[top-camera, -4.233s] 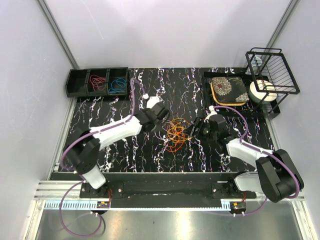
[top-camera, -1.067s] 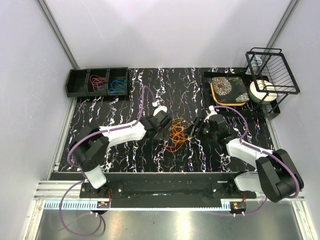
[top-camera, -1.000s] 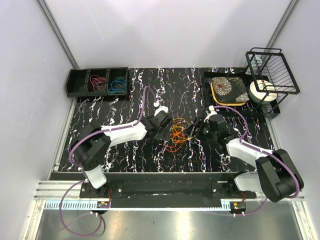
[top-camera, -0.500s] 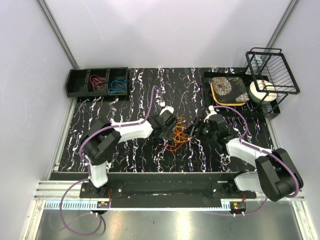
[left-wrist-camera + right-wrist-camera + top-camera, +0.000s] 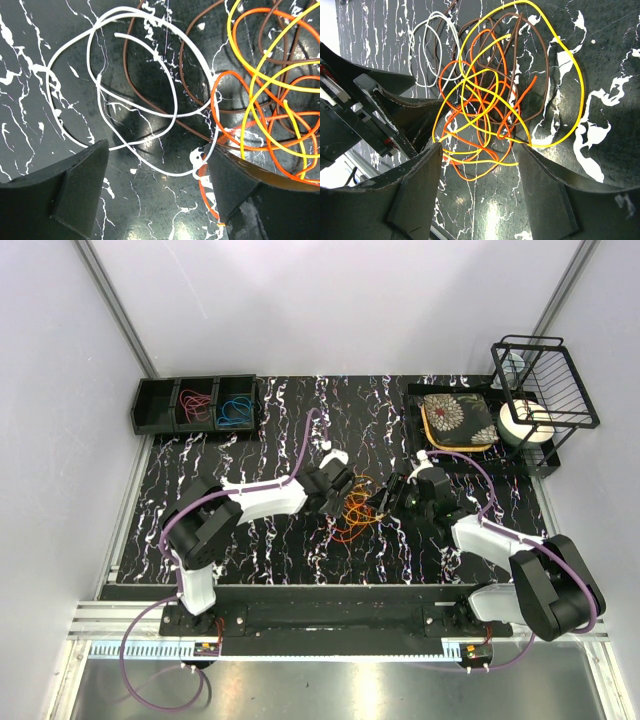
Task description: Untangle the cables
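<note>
- Cables [image 5: 354, 512]: one loose tangle flat on the black marbled desk [image 5: 250, 540], about mid-desk, between the two grippers.
- Tangle make-up, from the wrist views: white cable [image 5: 100, 80] coiled at the left edge; brown cable [image 5: 131, 90] looping next to it and crossing it; orange cables [image 5: 216, 107] and yellow cable [image 5: 255, 100] knotted together in the right part.
- The yellow cable throws one wide loop out past the rest of the pile in the right wrist view.
- Left gripper [image 5: 341, 490]: low at the left side of the tangle, jaws spread wide and holding nothing. The near arc of the white coil lies between its fingers [image 5: 75, 180]; an orange strand runs close beside the right-hand finger, contact unclear.
- Right gripper [image 5: 383, 503]: at the right side of the tangle, facing the left gripper, jaws also apart and holding nothing. Orange and yellow strands lie in the gap and close to both fingers [image 5: 415, 195]; contact cannot be told.
- Far left of the desk: black three-compartment bin [image 5: 157, 406], red loops [image 5: 195, 401] in the middle compartment, blue loops [image 5: 236, 410] in the right one.
- Far right: black tray [image 5: 416, 415] and a wire rack [image 5: 545, 380], well apart from the tangle.
</note>
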Robot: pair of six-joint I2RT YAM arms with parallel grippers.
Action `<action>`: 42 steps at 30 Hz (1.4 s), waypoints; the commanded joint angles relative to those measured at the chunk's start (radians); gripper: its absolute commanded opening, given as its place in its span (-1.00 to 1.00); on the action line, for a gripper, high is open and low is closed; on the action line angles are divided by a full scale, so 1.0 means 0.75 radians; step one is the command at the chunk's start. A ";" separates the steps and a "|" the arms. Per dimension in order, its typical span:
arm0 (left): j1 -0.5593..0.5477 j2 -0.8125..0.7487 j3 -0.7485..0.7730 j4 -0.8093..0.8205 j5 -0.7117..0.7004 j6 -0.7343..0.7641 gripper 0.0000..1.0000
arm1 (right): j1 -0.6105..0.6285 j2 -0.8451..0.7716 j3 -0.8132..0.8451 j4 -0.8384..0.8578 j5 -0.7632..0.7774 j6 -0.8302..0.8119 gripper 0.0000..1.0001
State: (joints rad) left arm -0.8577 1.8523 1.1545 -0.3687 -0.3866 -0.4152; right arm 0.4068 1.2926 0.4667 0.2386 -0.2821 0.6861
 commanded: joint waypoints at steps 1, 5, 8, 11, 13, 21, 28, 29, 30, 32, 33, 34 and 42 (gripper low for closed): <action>0.002 0.003 0.046 0.066 -0.010 0.061 0.58 | 0.006 0.013 0.049 0.019 -0.017 -0.011 0.36; 0.019 0.001 0.023 0.125 0.059 0.067 0.38 | 0.006 0.013 0.051 0.015 -0.017 -0.013 0.36; 0.037 -0.001 0.015 0.156 0.096 0.073 0.09 | 0.004 0.015 0.055 0.013 -0.021 -0.013 0.36; 0.058 0.005 0.009 0.185 0.141 0.085 -0.13 | 0.006 0.021 0.057 0.011 -0.023 -0.015 0.36; 0.062 0.007 0.001 0.201 0.147 0.087 -0.38 | 0.006 0.021 0.057 0.011 -0.023 -0.015 0.36; 0.082 -0.013 0.035 0.166 0.156 0.087 -1.00 | 0.006 0.021 0.057 0.009 -0.021 -0.015 0.36; 0.086 -0.123 0.056 0.083 0.129 0.073 -1.00 | 0.006 0.013 0.053 0.009 -0.015 -0.015 0.36; 0.086 -0.164 0.062 0.068 0.119 0.069 -1.00 | 0.006 0.011 0.051 0.011 -0.017 -0.013 0.36; 0.088 -0.187 0.070 0.030 0.115 0.065 -1.00 | 0.006 0.011 0.051 0.011 -0.015 -0.013 0.36; 0.090 -0.250 0.099 -0.015 0.100 0.059 -1.00 | 0.004 0.011 0.051 0.011 -0.017 -0.013 0.36; 0.090 -0.269 0.111 -0.056 0.096 0.061 -1.00 | 0.006 0.009 0.051 0.011 -0.017 -0.015 0.36; 0.092 -0.283 0.121 -0.075 0.084 0.063 -1.00 | 0.006 0.009 0.051 0.011 -0.017 -0.015 0.36; 0.146 -0.267 0.097 -0.202 -0.025 -0.035 -0.90 | 0.006 -0.001 0.044 0.013 -0.012 -0.011 0.36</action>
State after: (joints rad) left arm -0.7681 1.6535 1.2526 -0.4603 -0.3630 -0.3901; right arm 0.4068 1.3056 0.4732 0.2379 -0.2821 0.6861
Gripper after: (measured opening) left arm 0.050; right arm 0.680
